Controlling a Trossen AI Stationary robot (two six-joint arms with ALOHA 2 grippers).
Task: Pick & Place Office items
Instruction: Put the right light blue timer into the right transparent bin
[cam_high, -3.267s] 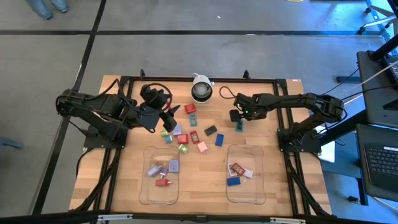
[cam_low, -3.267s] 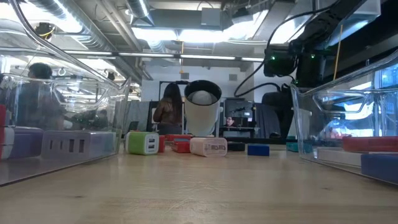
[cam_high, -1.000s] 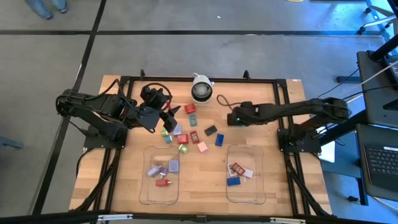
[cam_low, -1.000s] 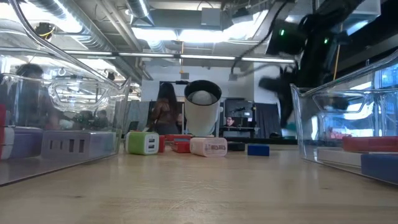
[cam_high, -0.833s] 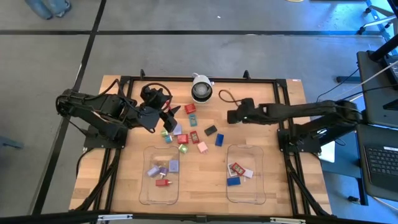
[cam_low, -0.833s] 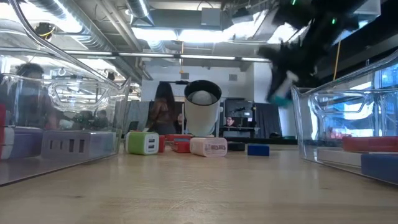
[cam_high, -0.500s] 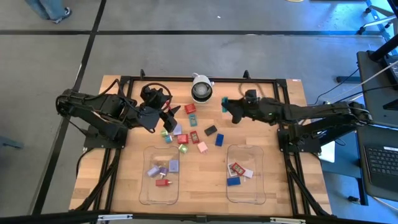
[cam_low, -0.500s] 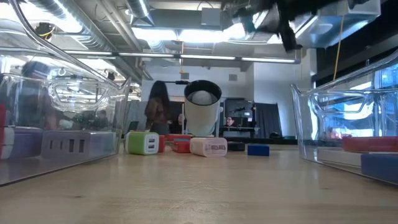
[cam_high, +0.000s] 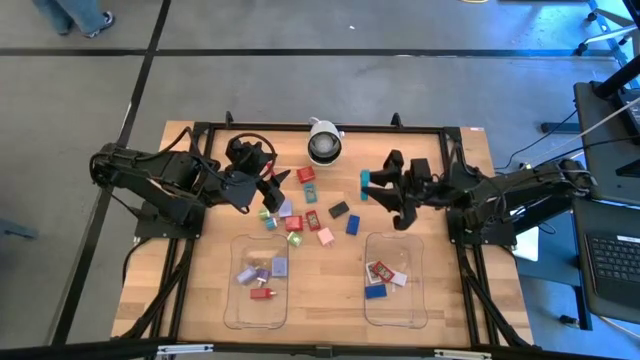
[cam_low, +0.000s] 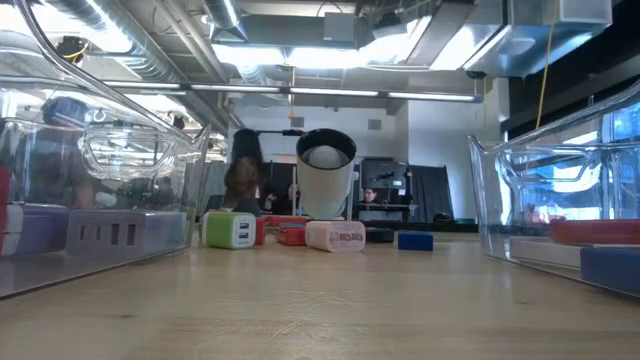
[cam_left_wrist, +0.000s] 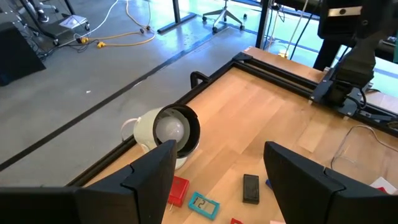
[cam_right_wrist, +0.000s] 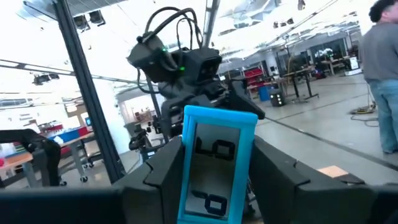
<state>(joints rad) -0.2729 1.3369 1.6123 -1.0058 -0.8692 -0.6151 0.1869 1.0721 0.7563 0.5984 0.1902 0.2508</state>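
Observation:
Several small office items (cam_high: 300, 208) in red, blue, pink, green and black lie loose on the wooden table's middle. My right gripper (cam_high: 368, 186) hangs high above the table, right of the pile, shut on a teal block (cam_high: 364, 180), which fills the right wrist view as the teal block (cam_right_wrist: 217, 162). It is out of the low view. My left gripper (cam_high: 272, 186) hovers open at the pile's left edge. Between its fingers (cam_left_wrist: 149, 177), the left wrist view shows a red item (cam_left_wrist: 178, 190), a teal item (cam_left_wrist: 204, 204) and a black item (cam_left_wrist: 250, 188) on the table. My right gripper pinches the teal block by its two long sides (cam_right_wrist: 186, 168) between its two fingers (cam_right_wrist: 163, 167). The fingers lie roughly level and point toward the table's left. The block stands crosswise to the fingers at their tips, lifted clear of the table.
A white-and-black camera dome (cam_high: 323, 146) stands at the far middle. Two clear trays, one left (cam_high: 236, 300) and one right (cam_high: 408, 300), hold a few items near the front edge. A black cable loop (cam_high: 250, 142) lies by the left arm. People show beyond the table (cam_low: 243, 180).
My right gripper has risen from the table with the teal block, leaving the low view at its top. It has tipped up until its fingers lie about level, and they have moved toward the table's left. The block is now lifted clear.

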